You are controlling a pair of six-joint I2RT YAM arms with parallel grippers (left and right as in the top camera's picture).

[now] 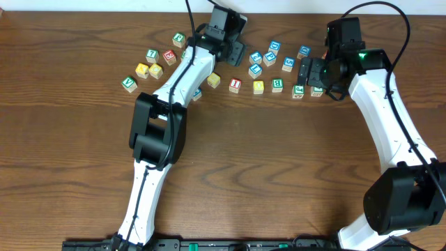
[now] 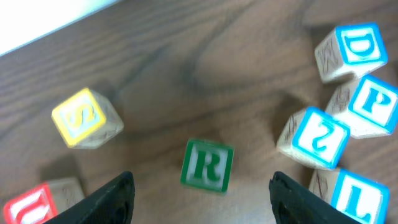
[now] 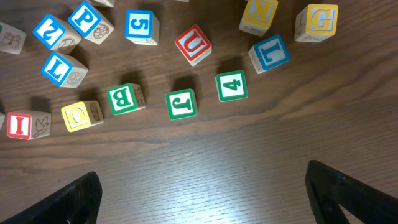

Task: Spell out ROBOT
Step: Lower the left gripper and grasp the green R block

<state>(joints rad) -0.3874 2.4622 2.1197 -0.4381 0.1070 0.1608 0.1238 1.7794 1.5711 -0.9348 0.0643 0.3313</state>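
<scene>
Tabletop of brown wood grain lies open across its whole near half, with wide room between the two arms. The lettered wooden cubes crowd a band close to the far edge. The left gripper hangs with its black fingers spread wide and holds nothing. The wooden cube with a green R rests on the table between the fingers, apart from both, with bare wood on either side. To its left are a yellow S cube and, at the frame's lower corner, a red U cube. Four blue-lettered cubes are clustered along the right margin. A pale strip at the upper left of this blurred view marks the table's far edge.

The right gripper is also spread wide and empty, over a broad stretch of bare wood. Beyond its fingertips runs a loose row: a red I cube, the yellow O cube, the green B cube, a green J cube and a green 4 cube, each set apart from its neighbour
</scene>
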